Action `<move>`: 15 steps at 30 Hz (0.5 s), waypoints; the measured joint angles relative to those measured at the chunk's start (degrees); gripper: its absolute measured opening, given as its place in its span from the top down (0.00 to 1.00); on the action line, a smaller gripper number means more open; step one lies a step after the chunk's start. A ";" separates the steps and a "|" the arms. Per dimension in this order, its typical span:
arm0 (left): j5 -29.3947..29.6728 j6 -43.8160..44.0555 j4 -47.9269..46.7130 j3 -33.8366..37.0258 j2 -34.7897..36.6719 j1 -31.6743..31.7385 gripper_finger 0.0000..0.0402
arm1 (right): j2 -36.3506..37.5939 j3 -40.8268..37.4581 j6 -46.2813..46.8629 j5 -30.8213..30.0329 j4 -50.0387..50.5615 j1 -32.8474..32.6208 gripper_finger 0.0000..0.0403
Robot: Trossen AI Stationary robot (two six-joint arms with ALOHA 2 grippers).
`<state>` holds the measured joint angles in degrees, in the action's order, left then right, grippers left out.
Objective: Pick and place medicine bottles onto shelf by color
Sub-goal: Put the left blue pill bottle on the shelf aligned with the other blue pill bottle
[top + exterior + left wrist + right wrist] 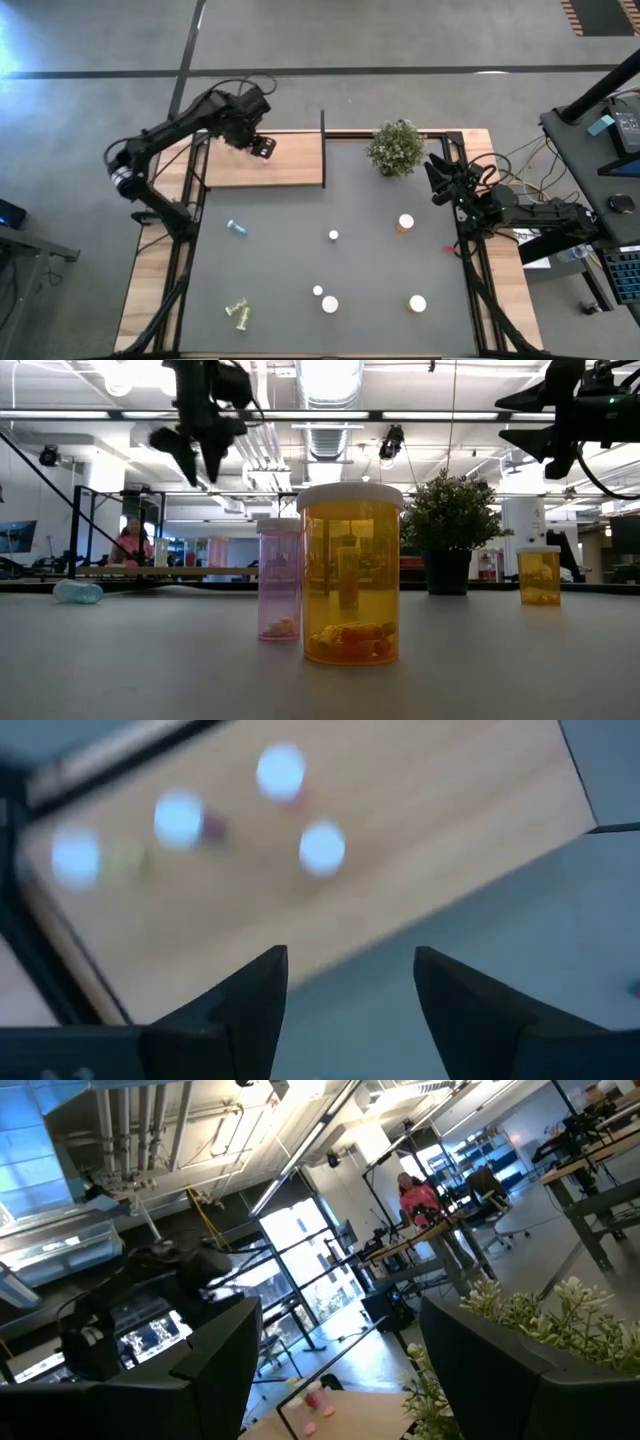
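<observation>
Release step: left pincer [262,147] apart, empty, above flat light-wood shelf [290,165]. Right pincer [437,180] apart, idle beside bushy plant [396,147]. Next: fetch bluish bottle [236,228] lying on dark grey surface [300,260].

You have the shelf [265,160] at the table's [300,255] far left corner, the potted plant [396,147] just right of it, and loose medicine bottles [329,304] spread across the table nearer you, some close together.

Dark table [300,260] carries shelf [290,160], scattered medicine bottles [330,304], plant [396,147].
</observation>
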<state>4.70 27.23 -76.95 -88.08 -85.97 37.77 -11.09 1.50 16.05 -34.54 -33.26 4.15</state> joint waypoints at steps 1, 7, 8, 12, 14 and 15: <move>-0.01 3.57 -1.24 0.44 0.97 -0.90 0.50 | 0.01 0.00 0.01 0.00 0.02 0.00 0.35; 0.42 23.17 -9.74 3.51 5.65 -7.94 0.50 | -0.01 0.00 0.00 0.01 0.00 0.02 0.35; 0.43 26.47 -10.81 4.40 6.20 -9.24 0.50 | 0.00 0.00 0.01 0.00 0.00 0.01 0.35; -0.10 39.59 -13.00 9.02 8.16 -15.19 0.50 | 0.02 0.00 0.00 0.01 0.02 0.00 0.35; -2.02 45.85 -13.07 11.97 8.98 -17.97 0.50 | 0.00 0.00 0.01 0.01 0.00 0.00 0.35; -3.05 48.83 -12.95 13.35 9.20 -19.21 0.50 | 0.01 0.00 0.00 0.01 0.00 0.01 0.35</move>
<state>1.65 76.06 -89.90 -74.73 -76.77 18.56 -11.08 1.50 16.06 -34.53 -33.26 4.16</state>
